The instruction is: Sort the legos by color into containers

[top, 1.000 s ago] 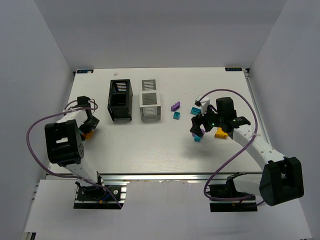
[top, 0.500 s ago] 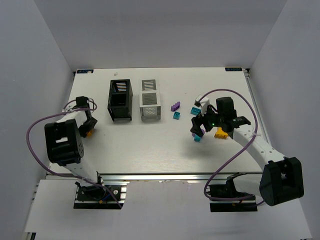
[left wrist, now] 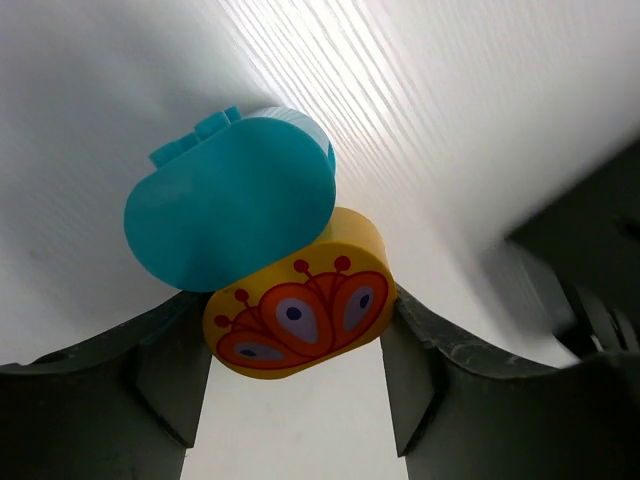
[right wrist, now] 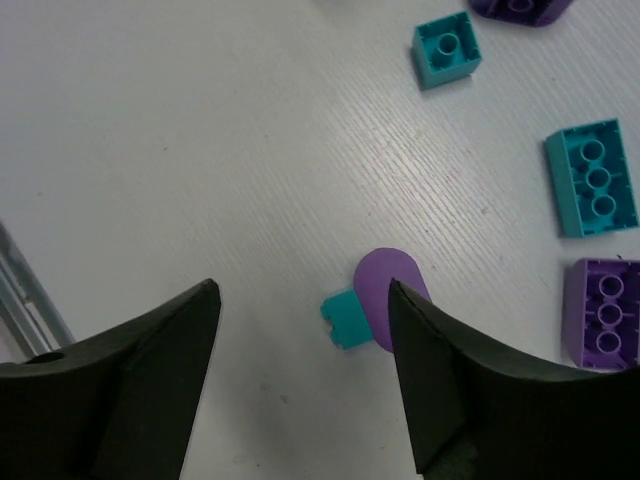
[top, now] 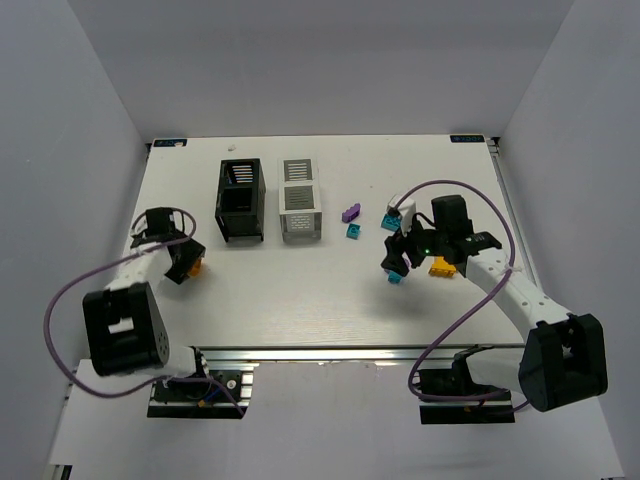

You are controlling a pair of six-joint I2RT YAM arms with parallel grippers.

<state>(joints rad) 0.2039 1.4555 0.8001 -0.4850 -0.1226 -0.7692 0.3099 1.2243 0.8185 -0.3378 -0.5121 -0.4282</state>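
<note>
My left gripper [left wrist: 295, 335] is shut on a yellow lego [left wrist: 300, 310] with an orange pattern, and a teal piece [left wrist: 230, 205] is stuck to its top. From above, that gripper [top: 185, 262] sits left of the black container [top: 240, 200], with the white container [top: 300, 198] beside it. My right gripper [right wrist: 302, 295] is open, its fingers well above a small purple-and-teal lego [right wrist: 375, 305] on the table. Around it lie teal bricks [right wrist: 446, 48] [right wrist: 592, 178] and a purple brick [right wrist: 603, 312]. A yellow-orange brick [top: 440, 267] lies just right of the right gripper [top: 400, 262].
A purple brick [top: 350, 212] and two teal bricks [top: 353, 231] [top: 388, 220] lie between the white container and the right arm. The left arm's purple cable [top: 70, 300] loops near the table's left edge. The table's near rail [top: 320, 352] runs along the front.
The left gripper has closed on the yellow lego and swung it a little to the right as the arm shifted. The right arm has barely moved.
</note>
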